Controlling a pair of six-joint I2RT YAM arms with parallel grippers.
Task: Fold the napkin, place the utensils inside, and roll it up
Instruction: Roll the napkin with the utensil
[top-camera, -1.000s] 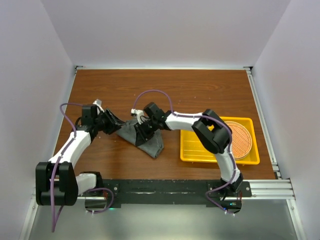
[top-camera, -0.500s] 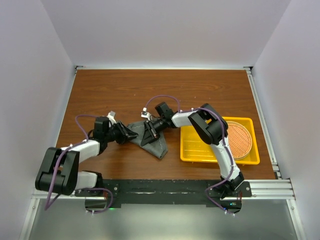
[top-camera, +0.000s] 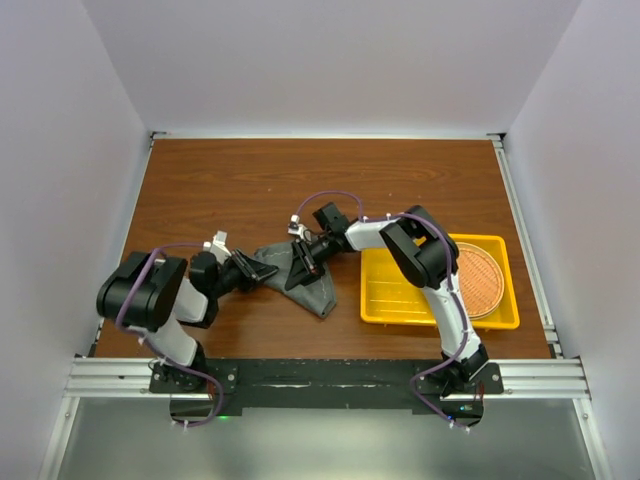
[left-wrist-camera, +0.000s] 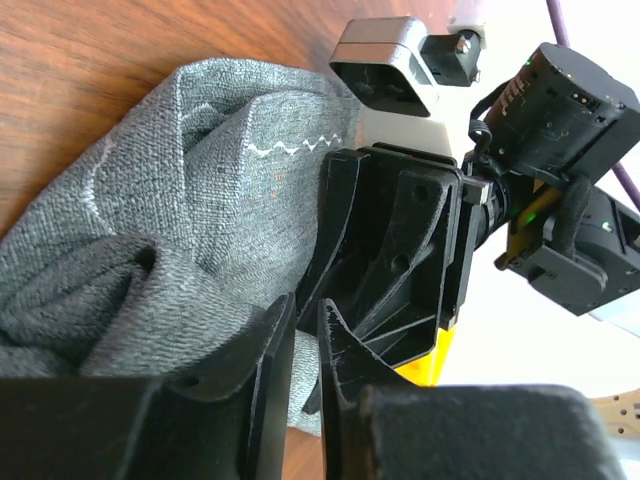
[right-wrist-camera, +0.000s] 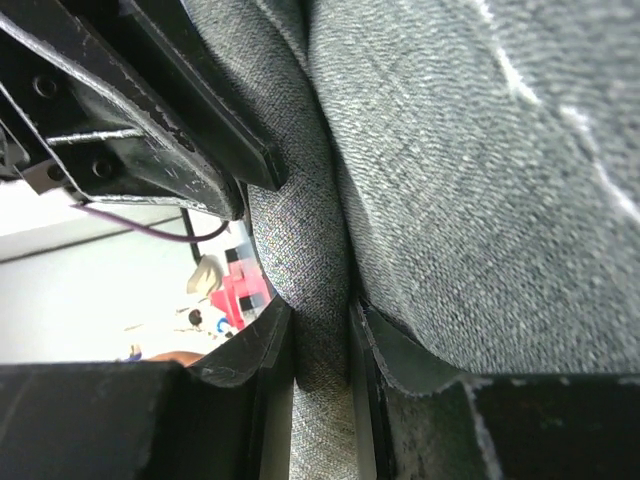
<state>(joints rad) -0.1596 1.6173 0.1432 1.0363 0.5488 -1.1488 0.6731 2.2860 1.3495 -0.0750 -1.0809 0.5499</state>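
Top external: reaching inward, right claw (top-camera: 299, 266) pinches napkin (top-camera: 316, 291); left claw (top-camera: 263, 270) nearly closed, hold unclear.

The left gripper (top-camera: 268, 270) blocks the napkin's (top-camera: 318, 290) left corner, and the right gripper (top-camera: 298, 268) blocks its top. The tray (top-camera: 395, 295) stands just right of the napkin. Beyond the napkin, bare table (top-camera: 300, 180) gives free passage.

A round orange-brown woven mat (top-camera: 476, 279) is seen lying in a yellow tray (top-camera: 385, 295), which is set on a brown wooden table (top-camera: 330, 180).
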